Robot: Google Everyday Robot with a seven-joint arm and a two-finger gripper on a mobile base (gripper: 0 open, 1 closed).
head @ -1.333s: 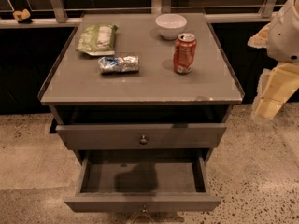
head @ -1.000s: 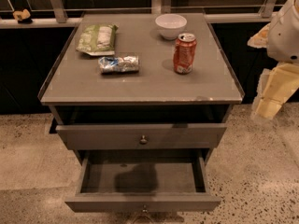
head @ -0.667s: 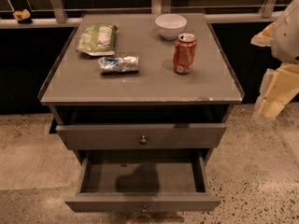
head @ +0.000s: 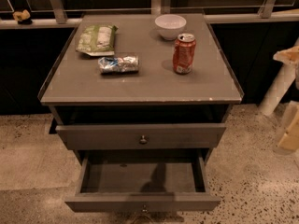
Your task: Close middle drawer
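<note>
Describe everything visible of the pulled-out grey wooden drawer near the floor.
The middle drawer, grey wood, is pulled well out under the taller-fronted drawer. Its box looks empty; a small round metal knob sits at centre of its low plain front. Nothing touches it; the gripper is partly in view, cream arm parts at right.

You're on a dim, warm frame, lit from above and slightly from 3 o'clock. The can (head: 184, 53) and bowl (head: 170, 26) throw short soft shadows toward 9 on the surface (head: 140, 85). Background at 12 is near black. A dark shadow blob sits inside the open middle drawer (head: 112, 202). The whole view is soft. The pale tool (head: 288, 55) at the 3 o'clock edge is cropped and blurred.
</note>
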